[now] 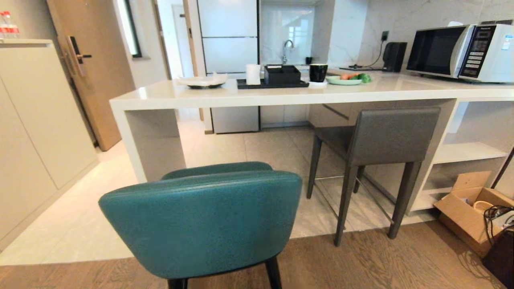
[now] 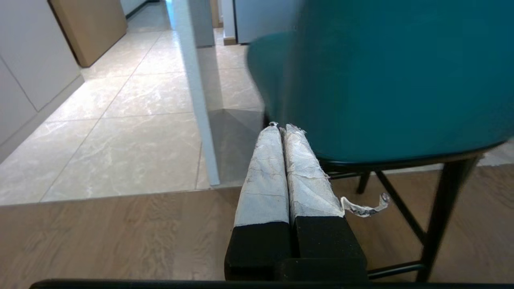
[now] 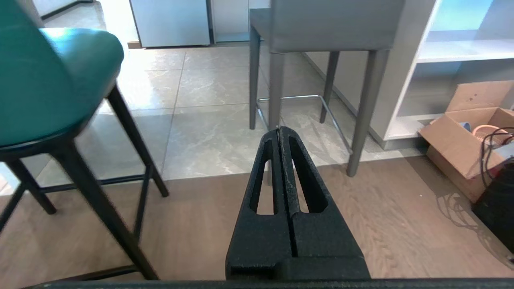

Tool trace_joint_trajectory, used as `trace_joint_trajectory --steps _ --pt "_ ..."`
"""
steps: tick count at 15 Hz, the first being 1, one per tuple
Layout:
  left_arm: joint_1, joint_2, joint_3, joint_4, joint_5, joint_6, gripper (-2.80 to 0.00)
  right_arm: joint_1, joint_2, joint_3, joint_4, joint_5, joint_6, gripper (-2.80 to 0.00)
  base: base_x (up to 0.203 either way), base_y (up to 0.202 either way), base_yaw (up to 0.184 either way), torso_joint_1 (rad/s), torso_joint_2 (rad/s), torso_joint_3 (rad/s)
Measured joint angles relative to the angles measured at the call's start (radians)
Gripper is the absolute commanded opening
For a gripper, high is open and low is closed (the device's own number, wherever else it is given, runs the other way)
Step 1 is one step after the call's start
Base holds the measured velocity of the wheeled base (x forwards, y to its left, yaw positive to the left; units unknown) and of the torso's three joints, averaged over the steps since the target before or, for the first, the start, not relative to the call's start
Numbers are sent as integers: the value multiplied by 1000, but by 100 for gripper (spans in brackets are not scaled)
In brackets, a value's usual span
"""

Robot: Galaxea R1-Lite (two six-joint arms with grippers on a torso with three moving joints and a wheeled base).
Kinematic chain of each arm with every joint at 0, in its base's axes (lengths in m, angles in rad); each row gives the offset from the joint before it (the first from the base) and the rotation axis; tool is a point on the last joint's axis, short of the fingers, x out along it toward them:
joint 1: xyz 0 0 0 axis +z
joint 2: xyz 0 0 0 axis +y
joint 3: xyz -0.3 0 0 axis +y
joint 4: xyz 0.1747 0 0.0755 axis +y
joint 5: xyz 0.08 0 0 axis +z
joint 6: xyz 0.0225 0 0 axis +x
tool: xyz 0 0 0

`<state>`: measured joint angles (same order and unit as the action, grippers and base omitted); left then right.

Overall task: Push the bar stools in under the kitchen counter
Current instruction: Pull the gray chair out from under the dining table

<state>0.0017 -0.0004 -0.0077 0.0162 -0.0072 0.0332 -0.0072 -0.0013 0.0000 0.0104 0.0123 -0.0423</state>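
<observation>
Teal stool (image 1: pixel 200 220) and grey stool (image 1: pixel 385 140): two stools, one counter (image 1: pixel 168 94).

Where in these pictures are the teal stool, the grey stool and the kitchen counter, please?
teal stool (image 1: pixel 200 224): head view, on its padded back.
grey stool (image 1: pixel 395 134): head view, on its square back.
kitchen counter (image 1: pixel 168 95): head view, on bare top.

The head view looks forward and down from just behind the teal stool (image 1: pixel 200 220), facing the counter (image 1: pixel 281 94). Both wrist views sit low near the wooden floor, looking forward past each hand: the left close beside the teal stool, the right toward the grey stool (image 3: pixel 333 24), sharing the teal one
</observation>
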Motion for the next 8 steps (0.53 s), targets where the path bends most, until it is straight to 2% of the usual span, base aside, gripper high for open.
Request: trace_joint_trajectory --steps 8 --pt "0 0 0 0 1 -3 -280 0 0 0 0 0 0 -280 0 -195 3 4 3 2"
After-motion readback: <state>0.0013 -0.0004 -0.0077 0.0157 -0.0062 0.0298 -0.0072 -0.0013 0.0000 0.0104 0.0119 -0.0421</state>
